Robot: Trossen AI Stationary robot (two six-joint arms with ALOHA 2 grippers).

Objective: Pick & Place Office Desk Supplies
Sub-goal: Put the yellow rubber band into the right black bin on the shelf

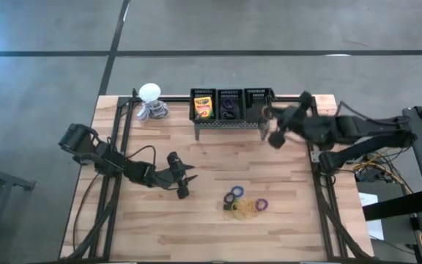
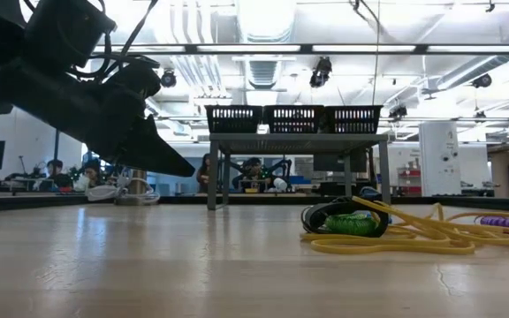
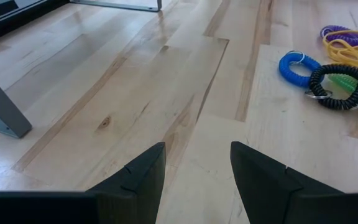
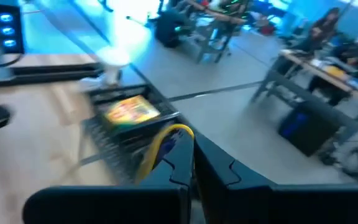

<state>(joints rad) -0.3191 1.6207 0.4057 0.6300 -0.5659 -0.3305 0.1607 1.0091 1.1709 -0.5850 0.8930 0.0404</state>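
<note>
Carrying it all: a wooden table (image 1: 291, 220). Sitting at the far edge, a three-bin black rack (image 1: 229, 110) and a white ball (image 1: 149, 92) on a coiled base. Lying near the front, coil rings (image 1: 234, 196) touching yellow bands (image 1: 244, 210).

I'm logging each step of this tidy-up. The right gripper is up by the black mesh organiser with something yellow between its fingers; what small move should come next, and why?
Probably ease the right gripper, shut on the thin yellow rubber band, over a compartment of the black mesh organiser and then open. In the high view it sits at the organiser's right end, so the band likely would not drop inside yet.
</note>
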